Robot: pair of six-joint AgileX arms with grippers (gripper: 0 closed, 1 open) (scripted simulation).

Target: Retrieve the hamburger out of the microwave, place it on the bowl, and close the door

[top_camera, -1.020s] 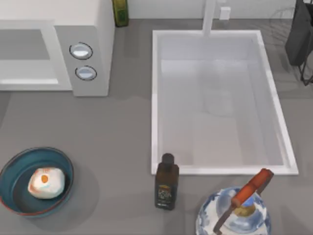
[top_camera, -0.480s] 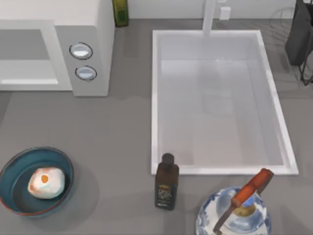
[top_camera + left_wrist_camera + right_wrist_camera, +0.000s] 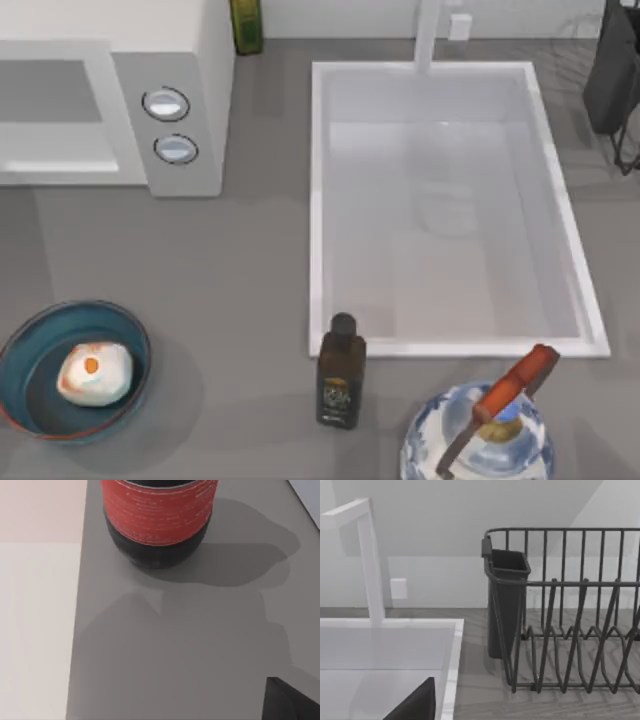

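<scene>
So you've got the hamburger [image 3: 93,372] sitting in the bowl [image 3: 30,345] front-left, w/ the microwave [image 3: 180,90] back-left and its door [image 3: 60,110] swung open, but can't tell either gripper's state.

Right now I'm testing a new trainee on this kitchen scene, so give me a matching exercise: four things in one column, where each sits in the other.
Things:
1. hamburger
2. dark bottle
3. microwave
4. porcelain teapot

Places:
A. table's far left
B. in the blue bowl
C. near right, below the sink
D. just outside the sink's near-left corner

Pairs: 1-B, 2-D, 3-A, 4-C
</scene>
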